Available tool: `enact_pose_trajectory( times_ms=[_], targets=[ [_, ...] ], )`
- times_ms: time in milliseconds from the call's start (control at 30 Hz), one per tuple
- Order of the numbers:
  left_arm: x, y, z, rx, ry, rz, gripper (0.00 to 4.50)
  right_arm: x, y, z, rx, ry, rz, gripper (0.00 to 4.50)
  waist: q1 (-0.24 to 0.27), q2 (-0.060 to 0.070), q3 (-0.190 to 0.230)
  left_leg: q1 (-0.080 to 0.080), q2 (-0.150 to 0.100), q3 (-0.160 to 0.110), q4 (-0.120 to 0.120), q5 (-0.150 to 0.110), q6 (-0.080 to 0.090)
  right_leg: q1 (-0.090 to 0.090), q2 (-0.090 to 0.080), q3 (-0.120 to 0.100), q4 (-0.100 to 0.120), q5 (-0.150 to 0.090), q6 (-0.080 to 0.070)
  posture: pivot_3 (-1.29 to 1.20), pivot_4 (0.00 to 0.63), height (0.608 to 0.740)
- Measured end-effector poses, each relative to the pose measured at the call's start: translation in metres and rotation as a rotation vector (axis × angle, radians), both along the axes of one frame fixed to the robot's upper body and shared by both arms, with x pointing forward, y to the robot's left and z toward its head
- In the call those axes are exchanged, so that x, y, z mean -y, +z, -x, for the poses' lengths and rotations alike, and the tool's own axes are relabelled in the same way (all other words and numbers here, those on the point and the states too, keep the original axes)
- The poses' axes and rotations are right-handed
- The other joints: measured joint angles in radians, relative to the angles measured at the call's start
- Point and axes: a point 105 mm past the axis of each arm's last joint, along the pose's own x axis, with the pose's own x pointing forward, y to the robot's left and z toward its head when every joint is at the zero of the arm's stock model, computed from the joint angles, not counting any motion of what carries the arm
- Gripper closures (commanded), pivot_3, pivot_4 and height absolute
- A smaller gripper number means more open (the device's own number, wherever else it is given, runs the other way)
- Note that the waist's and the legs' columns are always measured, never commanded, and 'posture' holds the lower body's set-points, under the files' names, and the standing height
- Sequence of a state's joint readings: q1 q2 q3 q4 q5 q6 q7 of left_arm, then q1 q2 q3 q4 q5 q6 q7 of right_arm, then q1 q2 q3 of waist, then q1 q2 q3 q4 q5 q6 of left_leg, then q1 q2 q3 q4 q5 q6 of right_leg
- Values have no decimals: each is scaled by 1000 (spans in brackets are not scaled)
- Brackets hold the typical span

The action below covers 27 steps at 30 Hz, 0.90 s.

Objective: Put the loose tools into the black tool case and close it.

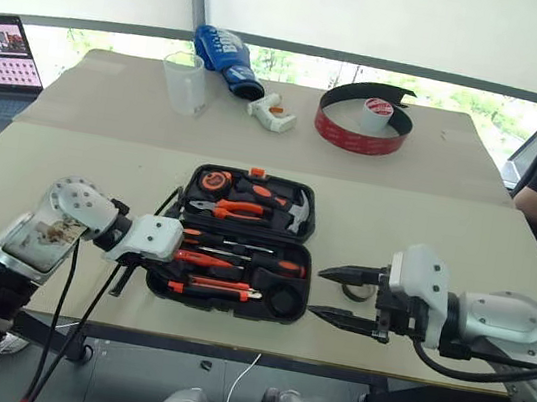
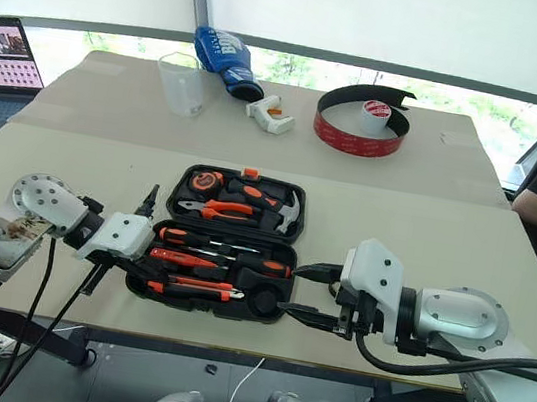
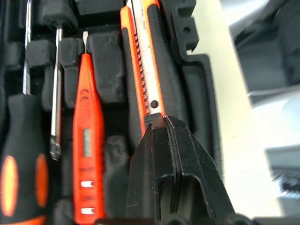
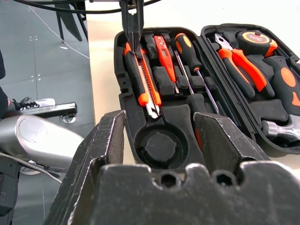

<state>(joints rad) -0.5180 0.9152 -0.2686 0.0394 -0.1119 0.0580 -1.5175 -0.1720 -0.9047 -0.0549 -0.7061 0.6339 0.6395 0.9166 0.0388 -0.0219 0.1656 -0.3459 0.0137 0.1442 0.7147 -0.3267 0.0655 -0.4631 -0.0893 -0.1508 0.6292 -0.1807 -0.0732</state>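
The flat black plastic hinged tool case lies open on the beige table, between the two hands. In its near half the black-and-orange utility knife sits in its slot, directly under the left gripper, whose fingers are pinched together against the knife's end, seemingly pressing it home. The right gripper hangs spread and empty just beside the case's round recess. That recess is vacant; next likely comes fetching the small dark tape roll, which lies by the right fingers.
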Motion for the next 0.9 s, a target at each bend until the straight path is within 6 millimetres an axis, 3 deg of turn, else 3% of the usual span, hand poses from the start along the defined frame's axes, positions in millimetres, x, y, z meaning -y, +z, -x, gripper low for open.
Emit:
enact_pose_trajectory(
  times_ms=[567, 900],
  targets=[
    [7, 5, 11, -107, 38, 45, 4492, 3, -2, 1, -5, -20, 0, 1199, -2, 2, -1, 0, 0, 0, -1, -3, 5, 2, 0, 0, -5, -1, 1, 0, 150, 727],
    [11, -7, 9, 11, -91, -66, 4492, 3, -2, -1, -3, -25, 2, 1199, 2, 3, -2, 2, 0, 0, -1, -4, 5, 4, -1, 0, -5, -1, 1, 0, 150, 727]
  ],
)
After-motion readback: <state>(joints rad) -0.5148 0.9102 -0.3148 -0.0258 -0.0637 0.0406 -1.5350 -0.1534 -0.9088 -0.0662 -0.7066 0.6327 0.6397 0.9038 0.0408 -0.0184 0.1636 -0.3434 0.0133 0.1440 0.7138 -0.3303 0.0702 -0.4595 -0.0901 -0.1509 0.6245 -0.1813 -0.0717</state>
